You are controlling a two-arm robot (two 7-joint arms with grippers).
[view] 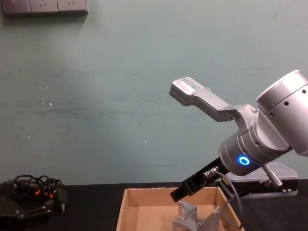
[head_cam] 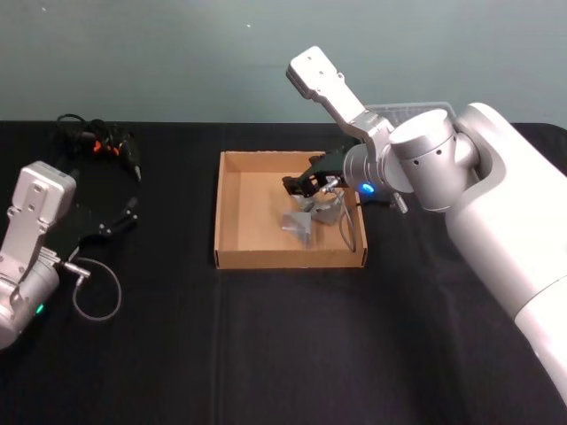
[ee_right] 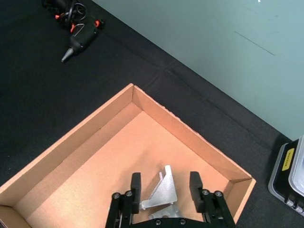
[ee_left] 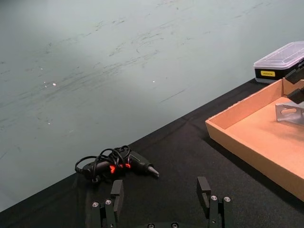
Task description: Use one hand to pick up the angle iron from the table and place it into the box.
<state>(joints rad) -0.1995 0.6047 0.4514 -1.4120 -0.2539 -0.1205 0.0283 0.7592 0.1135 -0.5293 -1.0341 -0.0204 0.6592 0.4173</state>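
Silver angle iron (ee_right: pixel 161 194) sits inside box (head_cam: pixel 232 212), toward 3 o'clock wall, between spread jaws of right gripper (ee_right: pixel 165 186), unclamped. Left gripper (ee_left: pixel 162 195) parked at worktop's (head_cam: pixel 266 336) 9 o'clock, jaws apart, well away.
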